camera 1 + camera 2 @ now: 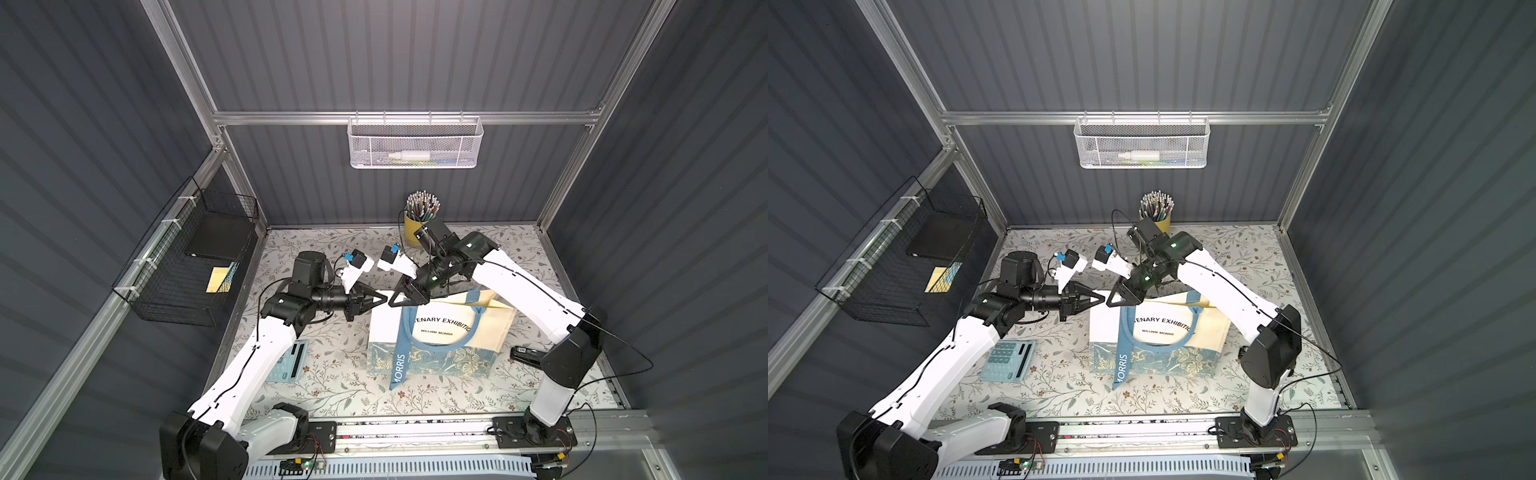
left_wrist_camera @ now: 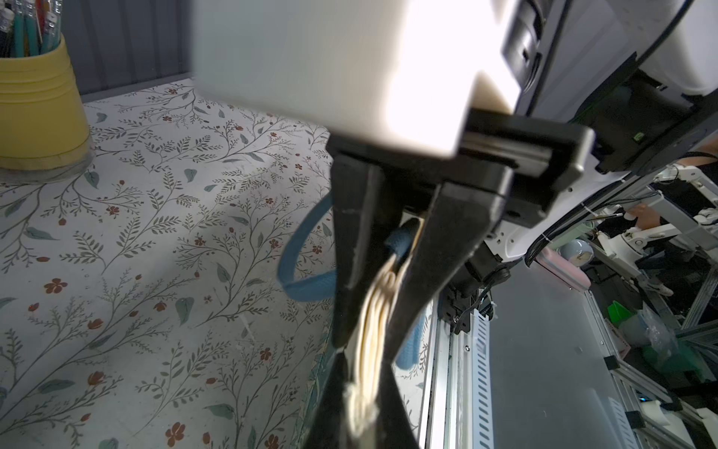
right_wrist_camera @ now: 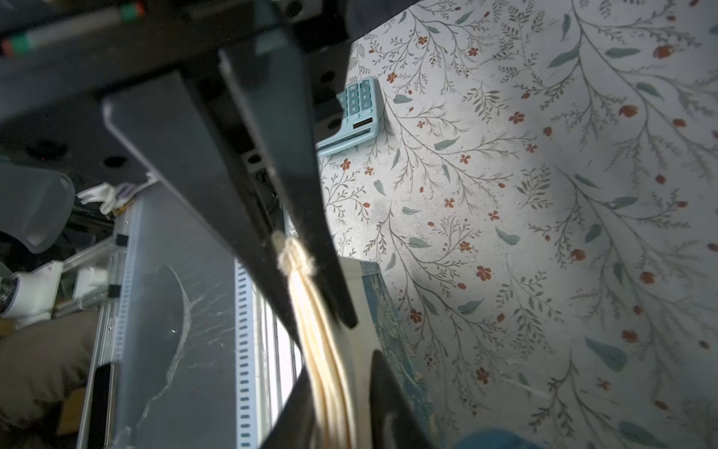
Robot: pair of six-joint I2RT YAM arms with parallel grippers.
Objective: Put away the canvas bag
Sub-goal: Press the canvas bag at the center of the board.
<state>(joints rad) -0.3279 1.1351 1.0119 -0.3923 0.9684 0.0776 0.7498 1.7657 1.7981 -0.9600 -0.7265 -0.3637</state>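
Observation:
The canvas bag (image 1: 490,328) (image 1: 1208,328) is cream with a blue floral band and black print. It hangs upright mid-table, and one light-blue strap (image 1: 399,357) dangles down its front. My left gripper (image 1: 384,300) (image 2: 361,373) is shut on the bunched top corner of the bag. My right gripper (image 1: 392,302) (image 3: 342,365) meets it tip to tip at that same edge. Its jaws are slightly parted around the folded cream layers (image 3: 322,350), with a gap on one side.
A yellow pencil cup (image 1: 417,232) stands at the back behind the right arm. A teal calculator (image 1: 1009,361) lies front left and a black stapler (image 1: 525,355) right of the bag. A black wire basket (image 1: 195,257) hangs on the left wall and a white mesh basket (image 1: 415,143) on the back wall.

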